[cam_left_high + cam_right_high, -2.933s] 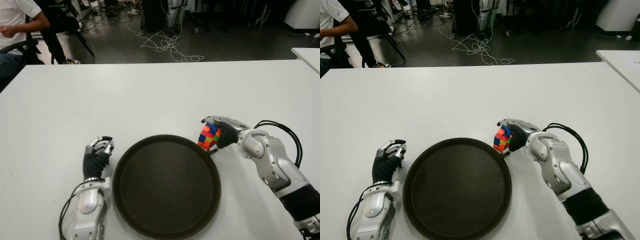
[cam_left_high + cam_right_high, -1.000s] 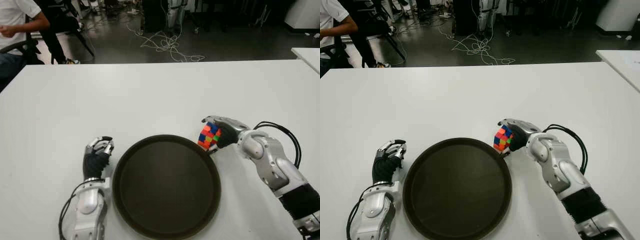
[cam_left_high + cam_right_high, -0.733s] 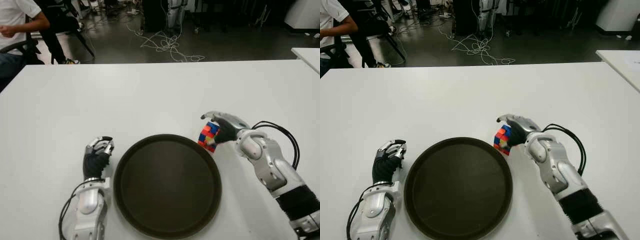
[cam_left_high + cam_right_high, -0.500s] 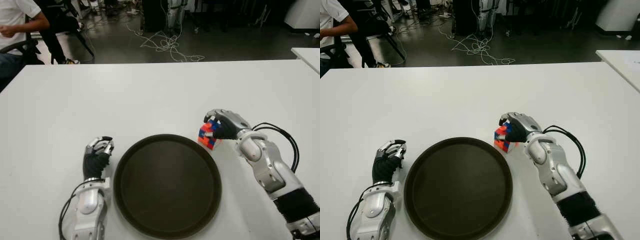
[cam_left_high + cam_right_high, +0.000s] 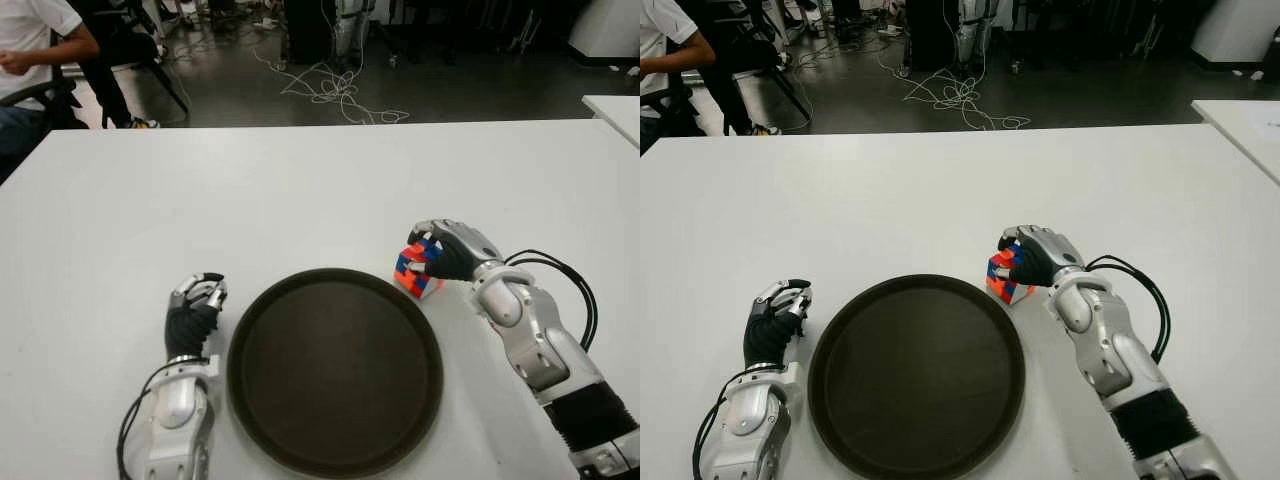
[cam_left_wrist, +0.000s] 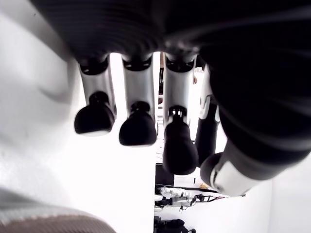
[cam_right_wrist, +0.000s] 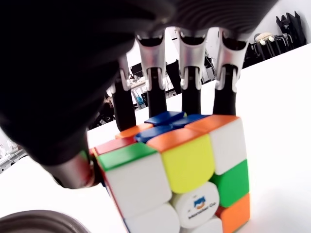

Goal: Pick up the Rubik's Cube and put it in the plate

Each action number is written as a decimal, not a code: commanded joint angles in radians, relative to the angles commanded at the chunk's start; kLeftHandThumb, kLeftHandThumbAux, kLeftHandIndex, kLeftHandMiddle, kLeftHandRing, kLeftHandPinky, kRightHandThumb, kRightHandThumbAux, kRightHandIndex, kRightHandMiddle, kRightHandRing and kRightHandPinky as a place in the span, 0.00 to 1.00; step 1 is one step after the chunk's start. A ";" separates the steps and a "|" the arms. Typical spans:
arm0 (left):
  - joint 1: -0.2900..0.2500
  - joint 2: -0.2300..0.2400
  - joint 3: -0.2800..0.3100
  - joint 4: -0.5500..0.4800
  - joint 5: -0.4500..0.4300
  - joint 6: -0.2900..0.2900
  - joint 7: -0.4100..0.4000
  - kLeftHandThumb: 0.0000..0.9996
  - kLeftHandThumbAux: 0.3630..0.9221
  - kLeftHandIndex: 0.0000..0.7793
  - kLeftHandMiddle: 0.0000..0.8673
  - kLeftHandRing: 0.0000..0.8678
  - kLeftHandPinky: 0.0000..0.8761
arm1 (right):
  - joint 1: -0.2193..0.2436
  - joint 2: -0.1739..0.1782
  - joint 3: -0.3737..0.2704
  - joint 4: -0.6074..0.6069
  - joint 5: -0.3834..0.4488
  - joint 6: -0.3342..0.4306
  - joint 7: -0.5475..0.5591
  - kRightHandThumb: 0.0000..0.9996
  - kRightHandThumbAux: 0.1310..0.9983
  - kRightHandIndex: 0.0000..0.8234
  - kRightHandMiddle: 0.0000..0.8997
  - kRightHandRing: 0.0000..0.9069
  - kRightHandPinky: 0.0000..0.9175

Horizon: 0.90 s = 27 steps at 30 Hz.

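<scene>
Fingers of your right hand [image 5: 445, 252] wrap around the Rubik's Cube [image 5: 416, 268], just beside the far right rim of the dark plate [image 5: 335, 370] on the white counter [image 5: 250, 190]. Your left hand [image 5: 195, 308] is curled up with nothing in it, left of the plate.

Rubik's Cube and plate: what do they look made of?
Rubik's Cube, gripped in the right hand: apparently glossy moulded plastic, its rounded coloured tiles catching highlights. Plate: dark brown with a raised rim and a dull sheen, probably plastic, though metal can't be excluded. Left hand shows left of the plate.
</scene>
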 joint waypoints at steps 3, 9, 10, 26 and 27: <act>0.000 0.004 -0.001 0.003 -0.002 -0.005 -0.008 0.71 0.61 0.57 0.90 0.94 0.93 | -0.001 -0.005 0.005 -0.005 -0.006 0.003 0.009 0.68 0.70 0.52 0.78 0.81 0.82; 0.000 0.000 -0.001 0.007 -0.003 -0.019 -0.007 0.71 0.61 0.57 0.90 0.93 0.93 | 0.000 -0.005 0.005 -0.014 -0.008 0.011 0.016 0.68 0.70 0.52 0.79 0.82 0.81; 0.001 0.000 -0.001 0.006 -0.004 -0.021 -0.008 0.71 0.61 0.57 0.90 0.93 0.92 | 0.001 -0.004 0.004 -0.016 -0.008 0.010 0.013 0.68 0.70 0.52 0.79 0.81 0.81; 0.005 0.000 -0.006 -0.013 -0.001 -0.005 -0.007 0.71 0.61 0.57 0.90 0.93 0.92 | 0.005 -0.004 0.005 -0.030 -0.019 0.009 0.002 0.68 0.70 0.52 0.79 0.82 0.81; 0.005 0.000 -0.007 -0.013 0.002 -0.004 -0.005 0.71 0.61 0.57 0.90 0.93 0.92 | 0.005 -0.004 0.004 -0.029 -0.017 0.008 0.004 0.68 0.70 0.52 0.79 0.82 0.81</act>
